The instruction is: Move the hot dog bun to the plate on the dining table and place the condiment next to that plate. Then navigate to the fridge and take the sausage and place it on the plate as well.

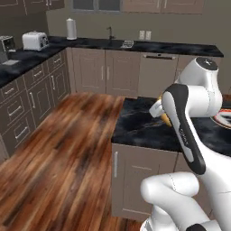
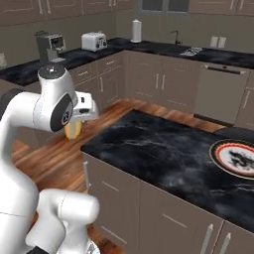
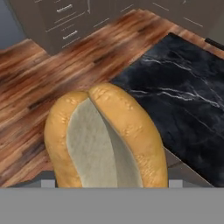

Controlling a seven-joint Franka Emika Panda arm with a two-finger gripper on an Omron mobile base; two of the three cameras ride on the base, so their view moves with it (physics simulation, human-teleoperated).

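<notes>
1. Fingers of the gripper (image 2: 74,126) are hidden behind the bun (image 3: 105,140); they pinch it from two sides, spread as wide as the bun is thick.
2. From the hand camera, the bun sits right at the fingers, its pale split facing the camera and its golden crust on both sides.
3. In the right base view the bun (image 2: 73,129) hangs just under the white hand, above the wood floor (image 2: 54,163), beside the table's near corner and not over its top.
4. In the left base view a small part of the bun (image 1: 165,118) shows behind the forearm, at the table edge.
5. Below and ahead of the fingers lies the black marbled table (image 3: 183,96), its corner close to the bun.
6. Far from the fingers, at the other end of the table (image 2: 163,154), lies the plate (image 2: 214,151) with red-orange rim, flat on the top; the left base view shows only its edge (image 1: 222,118).
</notes>
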